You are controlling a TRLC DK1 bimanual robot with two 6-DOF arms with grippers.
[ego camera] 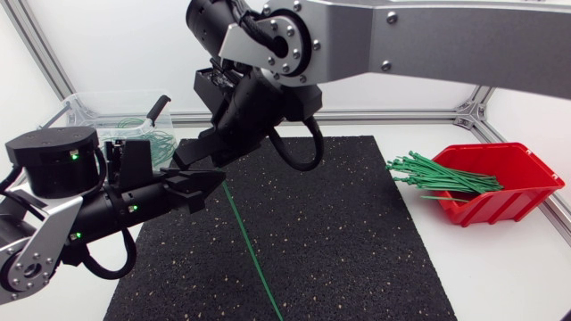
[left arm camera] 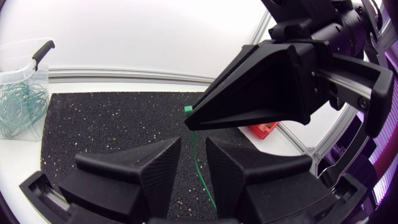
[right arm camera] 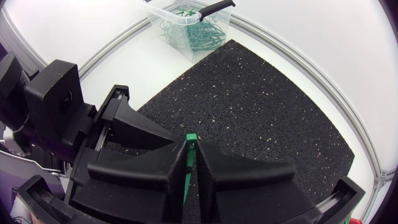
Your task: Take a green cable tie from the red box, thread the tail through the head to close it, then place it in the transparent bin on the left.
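Right pincer (right arm camera: 192, 148) clamped on the tie (ego camera: 253, 257) at its head, above the mat's (ego camera: 357, 232) left edge. Tail slants down over the mat toward its near edge. My left pincer (left arm camera: 194, 149) is spread, tie hanging in the gap. Bin (ego camera: 85, 111) near, at the tabletop's (ego camera: 500, 267) far-left corner. Box (ego camera: 513, 187) well apart, by the right edge.

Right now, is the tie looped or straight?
Straight, not looped: the tie runs as one line from the right gripper across the mat.
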